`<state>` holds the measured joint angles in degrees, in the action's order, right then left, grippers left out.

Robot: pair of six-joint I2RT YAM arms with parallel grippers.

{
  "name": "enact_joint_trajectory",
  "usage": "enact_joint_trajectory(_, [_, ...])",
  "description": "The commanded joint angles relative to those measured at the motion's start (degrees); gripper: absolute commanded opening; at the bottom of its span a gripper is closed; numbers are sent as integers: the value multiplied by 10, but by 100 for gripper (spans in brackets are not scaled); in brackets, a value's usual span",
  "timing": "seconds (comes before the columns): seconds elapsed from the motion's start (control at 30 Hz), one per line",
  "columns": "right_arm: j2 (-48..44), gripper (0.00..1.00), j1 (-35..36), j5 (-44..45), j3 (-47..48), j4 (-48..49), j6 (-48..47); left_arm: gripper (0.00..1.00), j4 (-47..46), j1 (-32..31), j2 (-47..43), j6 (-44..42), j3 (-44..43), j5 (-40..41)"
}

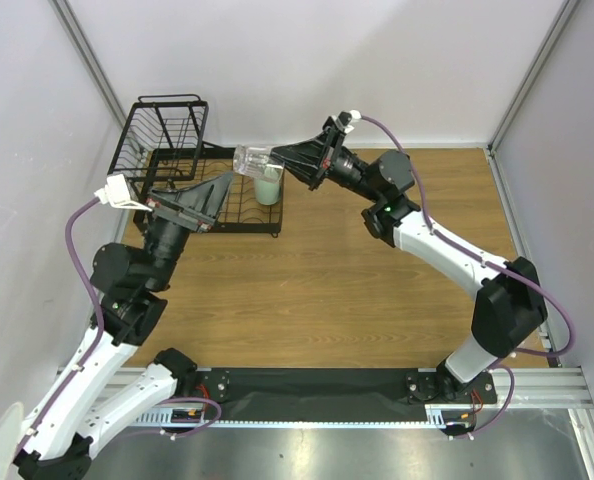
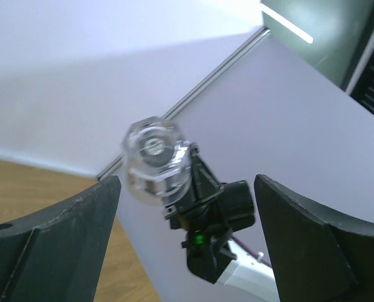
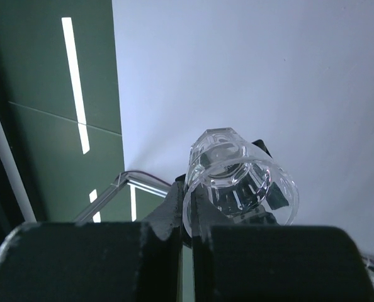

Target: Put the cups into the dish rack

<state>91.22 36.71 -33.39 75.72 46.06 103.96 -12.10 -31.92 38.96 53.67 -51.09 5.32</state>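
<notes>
Broadly, the wooden desk (image 1: 357, 290) is not the worry; the crowding at its far left corner is. The dish rack (image 1: 142, 135) sits there, raised basket at the back and low tray in front, and both arms reach into that one patch.

The left tool (image 1: 220, 202) hangs over the tray with its fingers spread wide and nothing between them, and its camera looks straight at the cup the other arm carries. The right tool (image 1: 277, 160) is closed on the clear cup (image 1: 252, 160), holding it in the air on its side near the tray's far edge. The wrist view suggests the fingers pinch only one stretch of the wall by the rim, not the whole body.

That thin pinch is the main risk, I judge. Smooth glass gripped on one side can swivel or slide out if the wrist turns fast, and a fall would land it on wire.

The mint tumbler (image 1: 267, 190) stands upright on the tray just beside the held cup in the overhead view. Lowering without shifting sideways could knock it over. The two tools are also close enough that a careless move could make them clash.
</notes>
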Motion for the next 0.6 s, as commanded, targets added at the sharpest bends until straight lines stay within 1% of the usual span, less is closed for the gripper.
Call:
enact_joint_trajectory(0.0, [13, 0, 20, 28, 35, 50, 26, 93, -92, -11, 1, -45, 10, -12])
enact_joint_trajectory(0.13, [26, 0, 35, 36, 44, 66, 41, 94, -92, -18, 13, -75, 1, -11])
enact_joint_trajectory(0.27, [23, 0, 40, 38, 51, 61, 35, 94, -81, -22, 20, -87, -7, -2])
enact_joint_trajectory(0.47, [11, 0, 40, 31, 54, 34, 7, 94, -56, -28, 17, -119, -23, 20])
enact_joint_trajectory(0.57, [6, 0, 40, 25, 59, 13, -6, 94, -40, -28, 9, -116, -24, 46])
